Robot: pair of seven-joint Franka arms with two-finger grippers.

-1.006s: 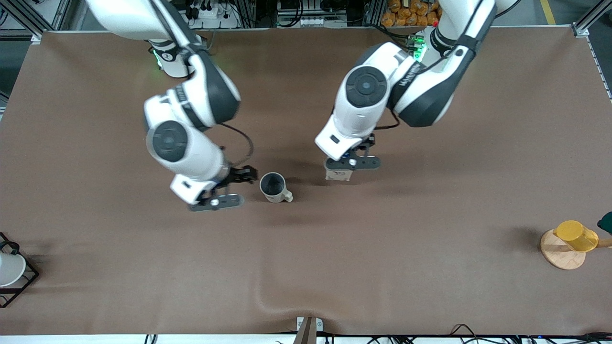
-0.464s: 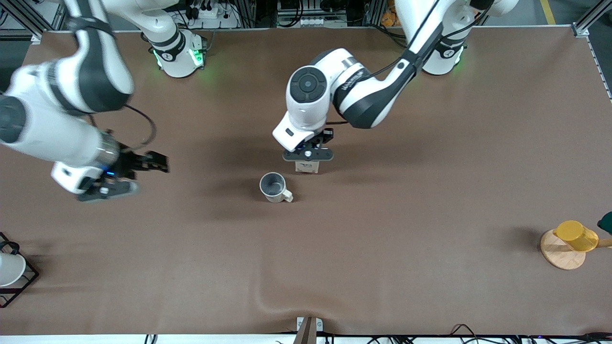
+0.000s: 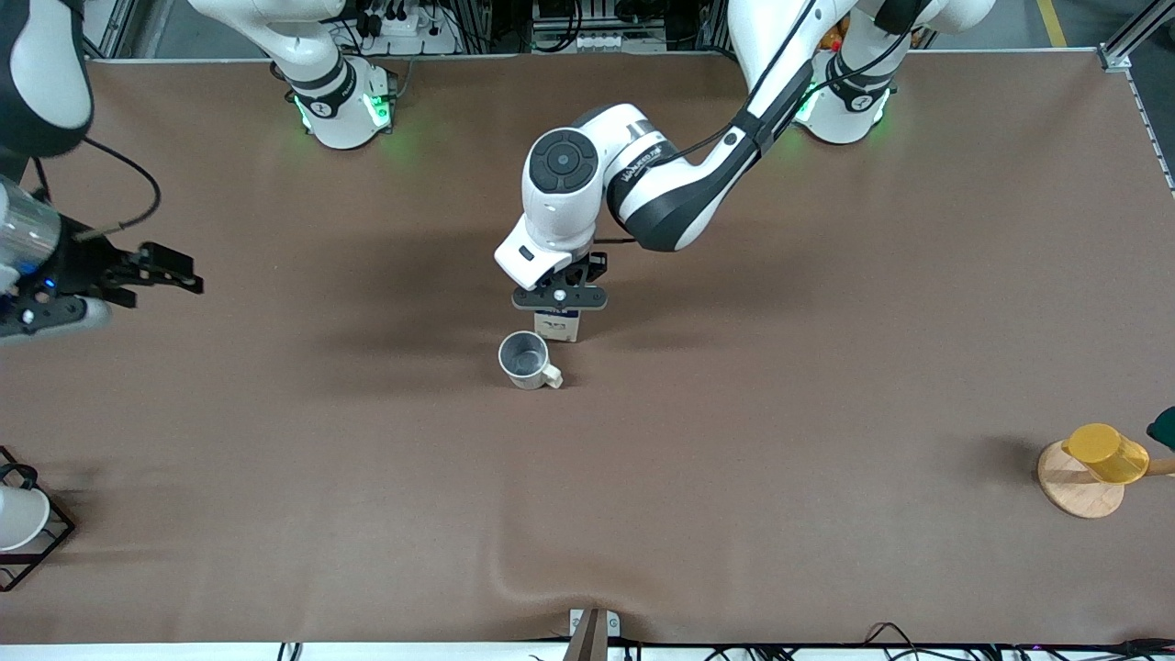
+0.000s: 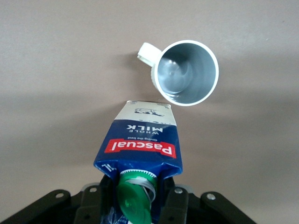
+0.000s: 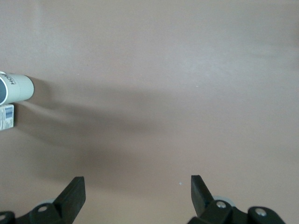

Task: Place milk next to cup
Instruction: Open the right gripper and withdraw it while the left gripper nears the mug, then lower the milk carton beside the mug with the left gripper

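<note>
Since a second ago my left gripper (image 3: 559, 312) swung in beside the cup (image 3: 525, 357) | jaws clamped on the milk (image 4: 141, 142), hanging under them, cup just ahead | left: lower, release | right gripper (image 5: 138, 191) moves away, jaws apart

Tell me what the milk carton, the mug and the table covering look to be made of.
The milk carton: printed, coated paperboard, judging by its folded gable top and slight sheen; its green cap looks like ribbed plastic. The mug: likely glazed ceramic, or possibly enamel, with a pale outside and a glossy grey inside that catches light. The table covering: matte brown sheet, perhaps fabric or vinyl; it ripples at the near edge.
</note>
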